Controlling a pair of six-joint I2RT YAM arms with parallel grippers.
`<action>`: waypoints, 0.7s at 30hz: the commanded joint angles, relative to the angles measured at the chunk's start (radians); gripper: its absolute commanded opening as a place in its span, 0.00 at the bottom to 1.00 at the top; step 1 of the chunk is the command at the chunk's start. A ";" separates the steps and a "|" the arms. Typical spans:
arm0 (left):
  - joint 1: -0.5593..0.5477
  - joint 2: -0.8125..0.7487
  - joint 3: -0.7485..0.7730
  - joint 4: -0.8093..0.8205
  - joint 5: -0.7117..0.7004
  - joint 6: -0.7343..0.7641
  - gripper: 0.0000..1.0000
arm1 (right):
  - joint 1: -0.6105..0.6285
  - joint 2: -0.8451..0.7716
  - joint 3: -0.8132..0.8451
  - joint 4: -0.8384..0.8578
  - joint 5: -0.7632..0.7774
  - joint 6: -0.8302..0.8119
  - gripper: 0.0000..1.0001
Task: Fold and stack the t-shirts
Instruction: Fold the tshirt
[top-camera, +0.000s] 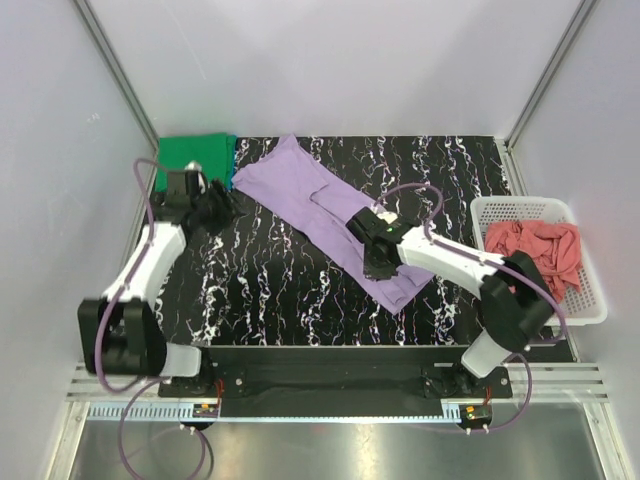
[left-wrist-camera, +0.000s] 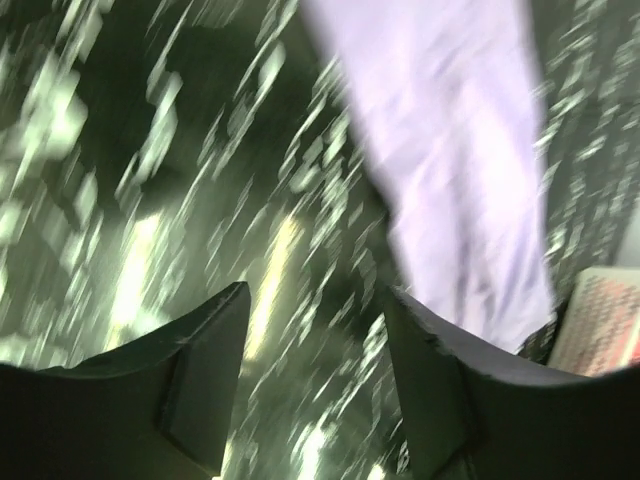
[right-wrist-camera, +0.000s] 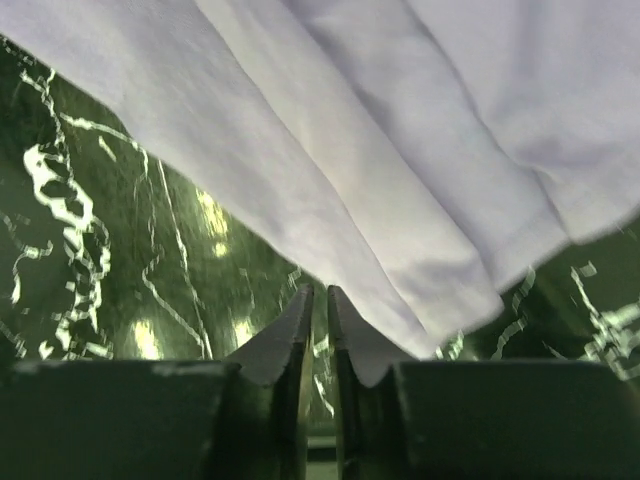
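- White plastic lattice basket (top-camera: 520, 205) at 3 o'clock, crumpled salmon pink t-shirt (top-camera: 535, 250) inside.
- Light purple t-shirt (top-camera: 300, 190) sprawls from 11 o'clock to centre.
- Left gripper (left-wrist-camera: 315, 300) gapes, empty.
- Right gripper (right-wrist-camera: 317, 295) nearly closed at the purple edge, hold unclear.

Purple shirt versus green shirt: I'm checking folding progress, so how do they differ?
The purple shirt lies spread long and diagonal across the middle; the green shirt is a compact square in the far left corner. The purple shirt shows loose flaps and creases; the green shirt looks flat. Both are plain, single-coloured.
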 joint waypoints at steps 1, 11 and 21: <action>-0.010 0.169 0.186 0.140 0.061 0.060 0.57 | -0.007 0.078 0.034 0.120 -0.072 -0.114 0.16; -0.010 0.746 0.648 0.064 0.069 0.114 0.52 | -0.062 0.265 0.146 0.114 0.003 -0.175 0.13; -0.014 0.996 0.891 0.066 0.081 0.110 0.52 | -0.122 0.282 0.158 0.068 0.072 -0.212 0.13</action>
